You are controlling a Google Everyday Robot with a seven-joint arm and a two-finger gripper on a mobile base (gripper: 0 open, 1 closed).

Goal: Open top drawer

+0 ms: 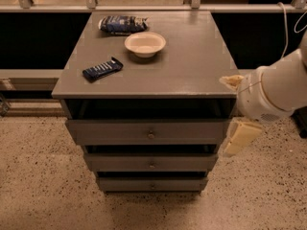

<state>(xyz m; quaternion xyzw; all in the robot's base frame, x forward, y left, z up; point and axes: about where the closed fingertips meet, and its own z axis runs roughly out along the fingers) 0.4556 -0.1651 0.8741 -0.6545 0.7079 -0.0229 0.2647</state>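
Observation:
The top drawer (115, 132) is the widest grey panel of the cabinet, just under a dark gap below the tabletop, with a small round metal knob (151, 134) at its centre. Two narrower drawers (120, 162) sit beneath it. My gripper (236, 110) is at the cabinet's right front corner, level with the top drawer and to the right of the knob. Its cream fingers (241, 137) are spread wide apart and hold nothing. It does not touch the knob.
On the grey tabletop (192, 66) lie a white bowl (145, 43), a dark blue snack bar (102, 69) and a blue chip bag (121, 24). A railing (153, 7) runs behind the cabinet. Speckled floor (43, 176) lies in front.

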